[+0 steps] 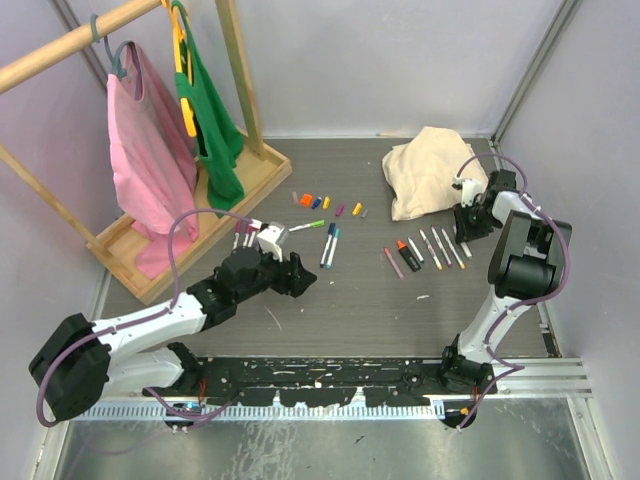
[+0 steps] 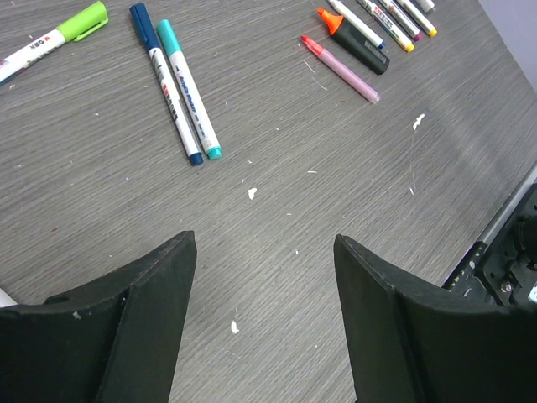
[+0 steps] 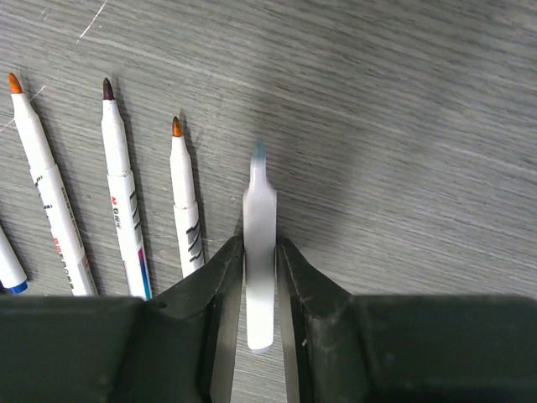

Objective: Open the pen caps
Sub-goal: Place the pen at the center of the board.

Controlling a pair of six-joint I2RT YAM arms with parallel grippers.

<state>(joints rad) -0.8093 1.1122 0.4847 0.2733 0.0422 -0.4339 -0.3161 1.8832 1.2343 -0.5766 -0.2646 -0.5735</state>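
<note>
Several loose pen caps in orange, blue, yellow and pink lie in a row at the table's middle back. A green-capped pen and a blue-capped and a teal-capped pen lie ahead of my left gripper, which is open and empty well above bare table. A pink pen with a red tip lies by a black highlighter. My right gripper is opening around an uncapped white pen barrel with a bluish tip, blurred, beside several uncapped pens.
A beige cloth lies at the back right, just behind the right gripper. A wooden rack with a pink and a green garment stands at the back left. More pens lie by the left wrist.
</note>
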